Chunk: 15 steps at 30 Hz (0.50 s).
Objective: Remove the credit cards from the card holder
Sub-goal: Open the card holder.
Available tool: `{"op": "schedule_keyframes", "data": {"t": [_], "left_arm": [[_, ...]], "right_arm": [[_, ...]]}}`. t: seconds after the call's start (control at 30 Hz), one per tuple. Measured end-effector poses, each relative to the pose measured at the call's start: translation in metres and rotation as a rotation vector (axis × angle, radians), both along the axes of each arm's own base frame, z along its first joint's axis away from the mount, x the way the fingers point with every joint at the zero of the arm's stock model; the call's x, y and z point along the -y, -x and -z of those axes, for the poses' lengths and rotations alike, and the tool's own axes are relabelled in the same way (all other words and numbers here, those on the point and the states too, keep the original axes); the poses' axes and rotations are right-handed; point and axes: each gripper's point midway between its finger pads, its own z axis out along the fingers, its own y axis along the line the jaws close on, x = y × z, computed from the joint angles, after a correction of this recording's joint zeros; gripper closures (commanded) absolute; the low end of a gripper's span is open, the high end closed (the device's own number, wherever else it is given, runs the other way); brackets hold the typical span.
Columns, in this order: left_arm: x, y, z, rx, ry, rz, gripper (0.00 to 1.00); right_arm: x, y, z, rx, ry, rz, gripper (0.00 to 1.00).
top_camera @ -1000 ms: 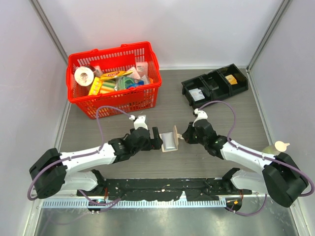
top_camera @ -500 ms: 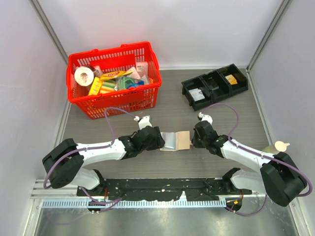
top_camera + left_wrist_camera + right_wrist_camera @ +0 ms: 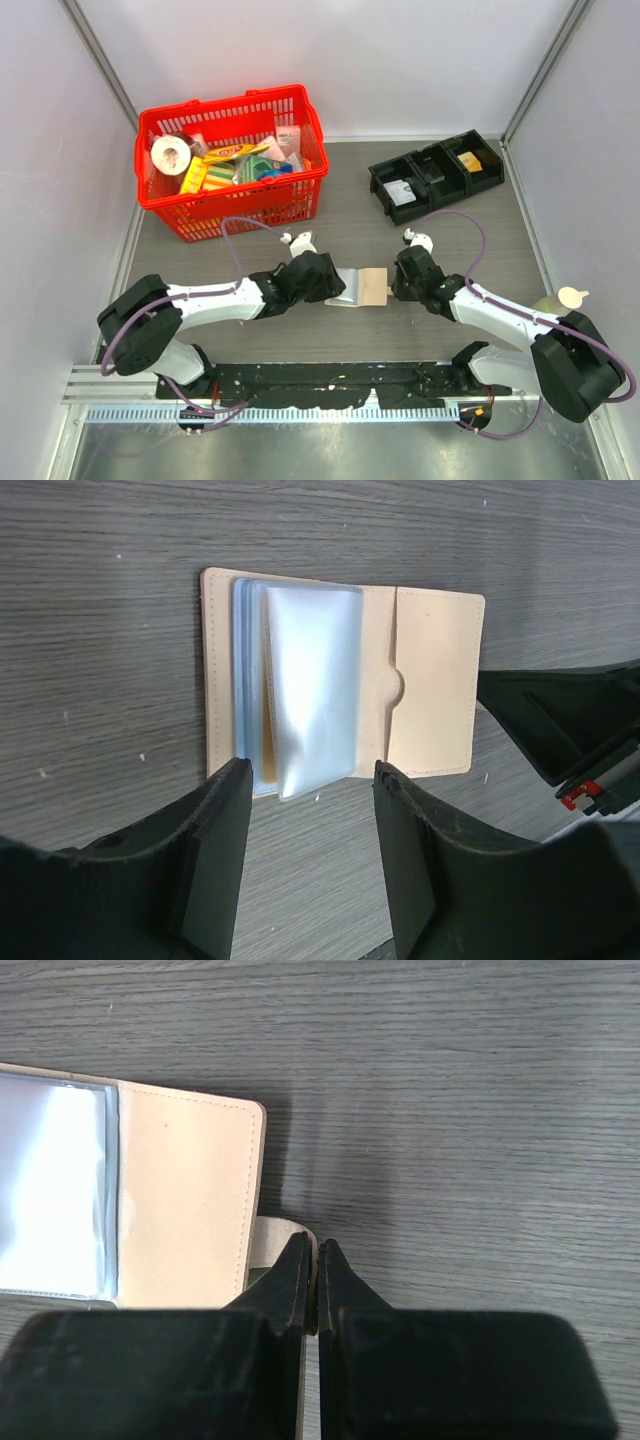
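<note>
The tan card holder (image 3: 372,288) lies open and flat on the table between my two grippers. Its pale blue-grey sleeves (image 3: 310,690) fan up from the left half, and the bare right flap (image 3: 435,680) lies flat. A thin yellow-orange edge, likely a credit card (image 3: 267,742), shows between the sleeves; no card is out. My left gripper (image 3: 310,780) is open and empty, its fingers straddling the near edge of the sleeves (image 3: 345,287). My right gripper (image 3: 317,1250) is shut on the holder's closure tab (image 3: 272,1232) at the right flap (image 3: 185,1195), low on the table (image 3: 397,283).
A red basket (image 3: 232,160) full of items stands at the back left. A black three-part tray (image 3: 437,175) stands at the back right. A small pale round object (image 3: 562,298) lies by the right wall.
The holder went from half-folded and raised to spread open flat. My right gripper drew the flap to the right. My left gripper moved right, up to the sleeves.
</note>
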Motion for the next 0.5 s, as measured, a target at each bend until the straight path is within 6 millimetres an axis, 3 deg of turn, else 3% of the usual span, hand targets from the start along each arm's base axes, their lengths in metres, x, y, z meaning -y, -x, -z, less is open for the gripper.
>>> {"op": "schedule_keyframes", "data": {"t": [0.5], "left_arm": [[0.022,-0.001,0.008,-0.056,0.023,0.029,0.43]], "right_arm": [[-0.002,0.0,-0.003,0.007,-0.014,-0.006,0.99]]}}
